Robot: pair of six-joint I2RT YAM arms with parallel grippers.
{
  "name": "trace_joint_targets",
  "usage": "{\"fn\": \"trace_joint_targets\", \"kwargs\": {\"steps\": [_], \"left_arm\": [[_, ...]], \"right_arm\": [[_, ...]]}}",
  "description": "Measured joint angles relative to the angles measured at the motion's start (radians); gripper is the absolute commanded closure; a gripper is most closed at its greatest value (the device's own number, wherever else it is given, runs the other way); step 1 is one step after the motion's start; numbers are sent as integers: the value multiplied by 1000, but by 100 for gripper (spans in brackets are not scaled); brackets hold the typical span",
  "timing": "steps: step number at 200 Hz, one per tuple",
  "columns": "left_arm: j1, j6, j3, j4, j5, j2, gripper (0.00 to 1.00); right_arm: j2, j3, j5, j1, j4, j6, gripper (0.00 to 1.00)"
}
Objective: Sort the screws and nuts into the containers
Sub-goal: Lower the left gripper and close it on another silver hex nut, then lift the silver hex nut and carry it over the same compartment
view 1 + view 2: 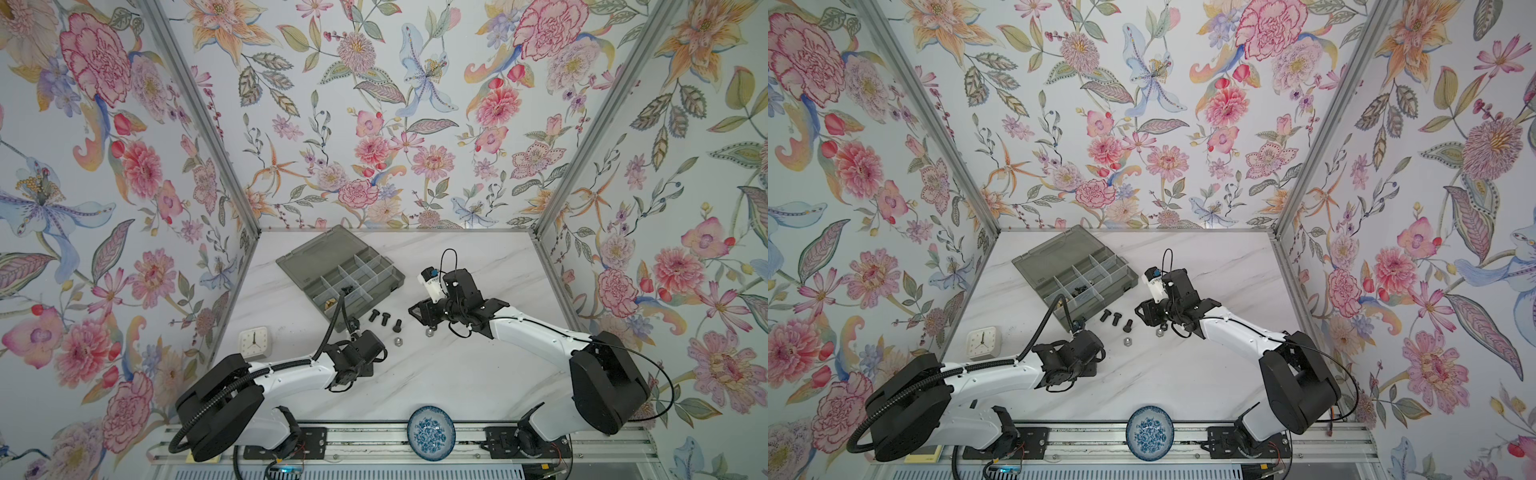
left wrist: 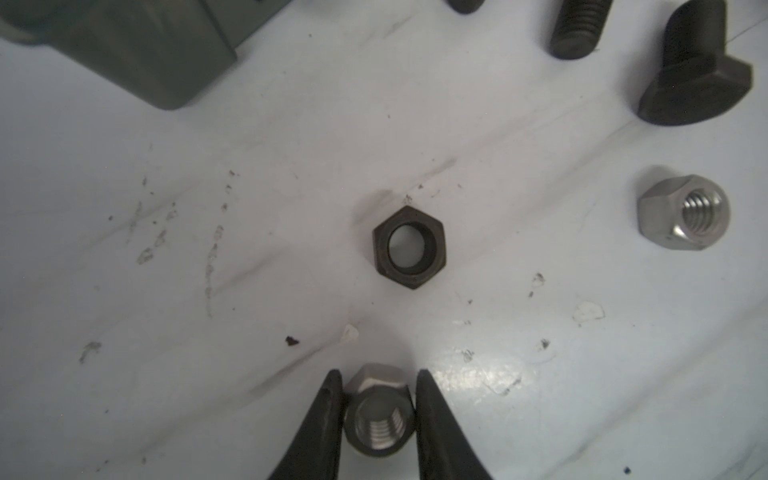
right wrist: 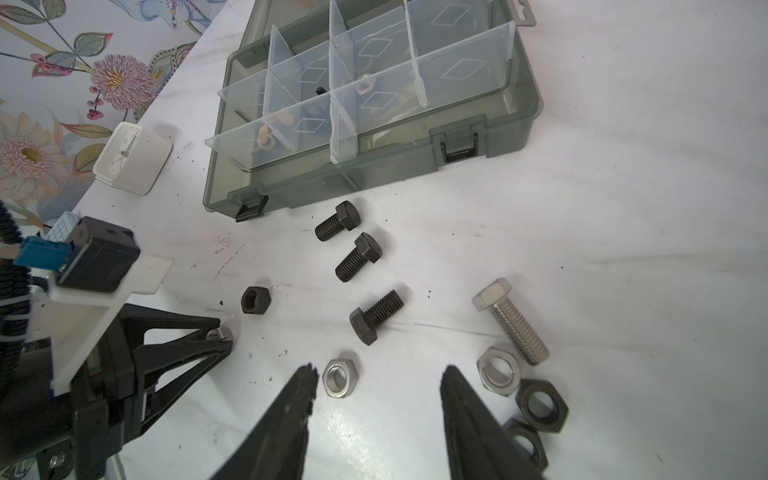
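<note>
Your white marbled table [image 1: 436, 374] is scuffed and speckled with dark grit. On it lie:
- a smoky grey organizer box [image 3: 386, 164], lid open
- three black hex bolts [image 3: 358, 256] near its latched wall
- one silver hex bolt [image 3: 511, 322], just beside a silver nut [image 3: 496, 371] and black nuts [image 3: 541, 405]
- a white clock [image 1: 254, 343]

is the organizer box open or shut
Open: the organizer box has its lid folded back flat, and the clear dividers stand uncovered.
</note>
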Motion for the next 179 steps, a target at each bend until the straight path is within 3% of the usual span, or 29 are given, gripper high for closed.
{"fn": "trace_joint_targets", "kwargs": {"steps": [38,114,146,179], "left_arm": [[0,0,2,-7,-1,-4,100],[19,74,53,-44,-55,-238,100],[131,172,140,-27,-75,-278,100],[289,304,290,31,-79,-195,100]], "right_arm": [[0,-5,0,-3,0,0,48],[0,-5,0,-5,0,0,48],[0,-5,0,-5,0,0,48],[9,-6,-4,-5,11,1,48]]}}
